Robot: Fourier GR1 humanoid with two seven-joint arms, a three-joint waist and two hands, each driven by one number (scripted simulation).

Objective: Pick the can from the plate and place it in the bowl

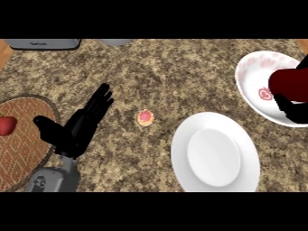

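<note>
You are most of the way through. The white plate [215, 155] at the lower centre-right of the frame holds nothing now, so the pick is done. The dark red can [297, 85] sits at the right edge of the frame, lying roughly on its side in your right hand [301, 113], whose black fingers curl around it from below and behind. The can hangs over the patterned white bowl [253, 74] at the upper right; whether it touches the bowl's inside, you cannot tell from this view.

What remains, as I judge it, is the placement itself: lower the can into the bowl, uncurl the fingers and draw the hand clear.

Your left hand [76, 126] rests at the lower left of the frame, fingers straight and spread, holding nothing. Beside it lie a woven mat [19, 149] with a red apple [2, 126] on it, and a small pink round object [145, 118] on the counter [170, 67].
</note>
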